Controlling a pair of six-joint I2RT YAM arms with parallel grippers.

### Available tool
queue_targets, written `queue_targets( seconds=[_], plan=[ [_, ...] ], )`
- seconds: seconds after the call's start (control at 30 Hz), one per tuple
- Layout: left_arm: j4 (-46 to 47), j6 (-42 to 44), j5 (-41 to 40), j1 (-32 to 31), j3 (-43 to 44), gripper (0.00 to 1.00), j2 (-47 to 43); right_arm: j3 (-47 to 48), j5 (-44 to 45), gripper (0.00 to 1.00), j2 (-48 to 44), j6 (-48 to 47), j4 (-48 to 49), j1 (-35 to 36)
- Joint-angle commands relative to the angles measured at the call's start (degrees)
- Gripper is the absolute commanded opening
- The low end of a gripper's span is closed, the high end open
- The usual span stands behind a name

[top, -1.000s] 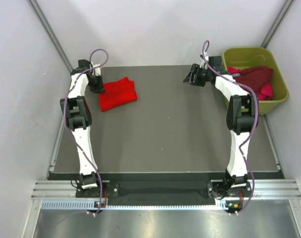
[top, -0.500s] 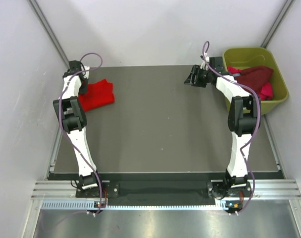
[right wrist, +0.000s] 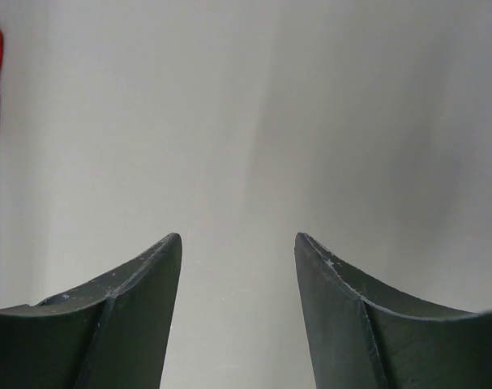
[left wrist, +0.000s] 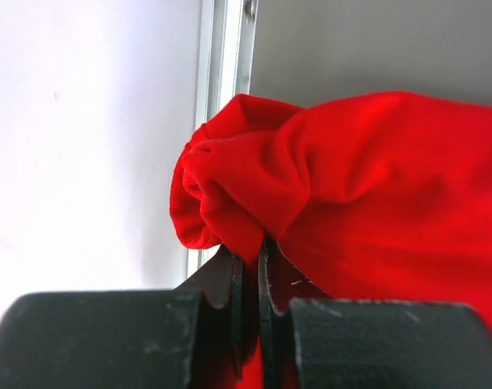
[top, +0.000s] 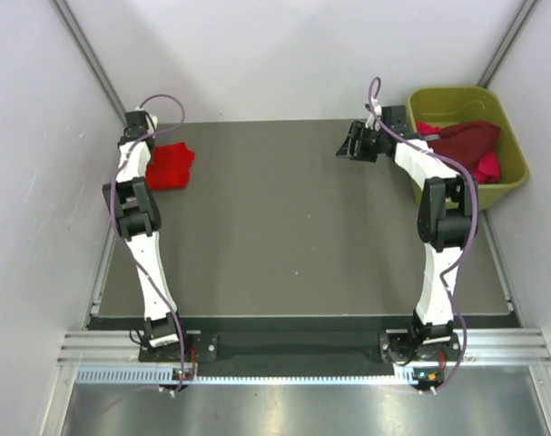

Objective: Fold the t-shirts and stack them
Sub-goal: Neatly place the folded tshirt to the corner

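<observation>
Grey table (top: 302,236), white walls (top: 284,54); left jaws clamp red t-shirt (top: 171,166), right jaws apart.

**White Arms, Black Joints, Purple Cables**

The left arm (top: 152,272) and right arm (top: 434,282) share white shells broken by black joint blocks, and each ends in a black base (top: 162,334). A purple cable (top: 166,97) runs along each, looping free near the wrist. The left claw (left wrist: 248,258) has thin, flat, matte black fingers. The right claw (right wrist: 237,237) has dark, curved, tapering fingers speckled with scuffs.
</observation>
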Motion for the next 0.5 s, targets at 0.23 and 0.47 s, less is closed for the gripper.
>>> queue_targets(
  seconds=[0.23,0.47],
  plan=[
    [6.6,-0.9,-4.6,-0.7,6.5,0.00,4.2,-1.7,1.3,0.59,-5.6,-1.9,1.3,1.0],
    [7.8,-2.5,-7.8,-0.7,7.3,0.00,4.3,-1.7,1.2,0.59,-5.6,-1.8,1.3,1.4]
  ],
)
